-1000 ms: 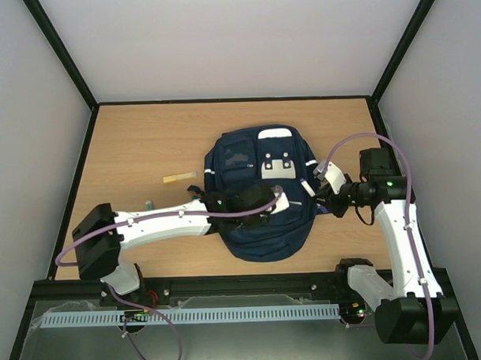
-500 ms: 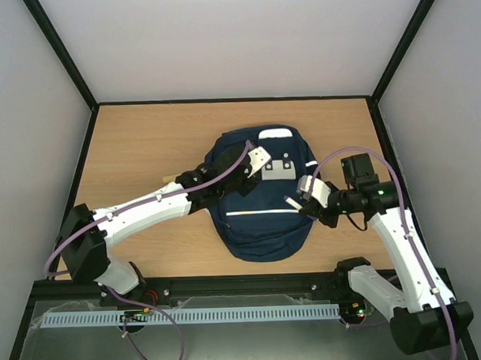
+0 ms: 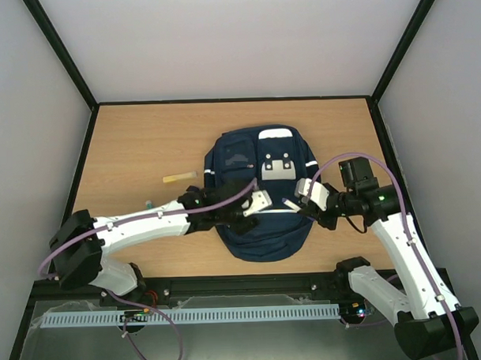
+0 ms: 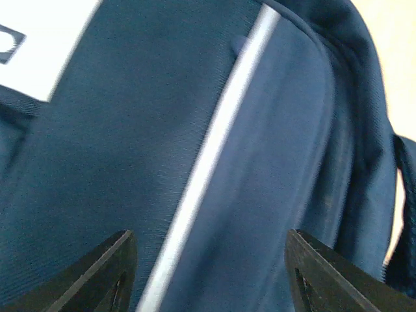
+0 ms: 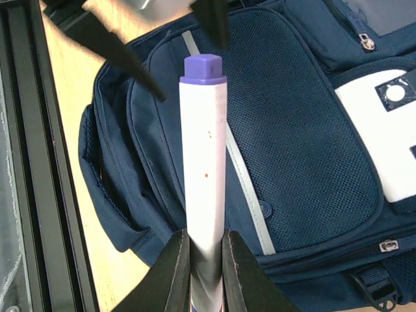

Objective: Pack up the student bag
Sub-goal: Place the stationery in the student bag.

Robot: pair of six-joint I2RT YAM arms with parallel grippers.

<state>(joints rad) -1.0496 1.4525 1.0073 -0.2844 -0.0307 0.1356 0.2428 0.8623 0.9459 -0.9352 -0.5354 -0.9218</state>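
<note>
On the light-brown wooden tabletop (image 3: 136,144), the large navy-blue fabric backpack (image 3: 233,160) is lying flat near the middle, a little to the right, with its front facing up. A white patch (image 3: 277,167) is showing on its far half, and a dark mesh pocket (image 5: 305,123) is sitting to the left of that patch.

The white left arm (image 3: 147,223) is stretching in from the near-left corner across the tabletop to the backpack's near half. The white right arm (image 3: 400,237) is bending in from the right side.

The left claw (image 3: 257,205) is hanging over the backpack, released: in its wrist view the two dark fingers (image 4: 107,273) are standing wide apart with nothing between them. Only blue cloth (image 4: 104,162) and a white reflective stripe (image 4: 214,156) are passing beneath (the view is blurred, so I cannot tell whether the tips are touching the fabric).

The right claw (image 3: 307,195) is hovering at the backpack's right edge, clenched on a slim white marker with a purple cap (image 3: 291,203). In the right wrist view the claw (image 5: 205,273) is pinching the marker's (image 5: 203,162) lower barrel. The capped end is pointing out over the backpack (image 5: 130,162), toward the left claw's dark tips at the top of that view.

A small flat yellow strip (image 3: 179,178) is lying on the tabletop to the left of the backpack, apart from it.
</note>
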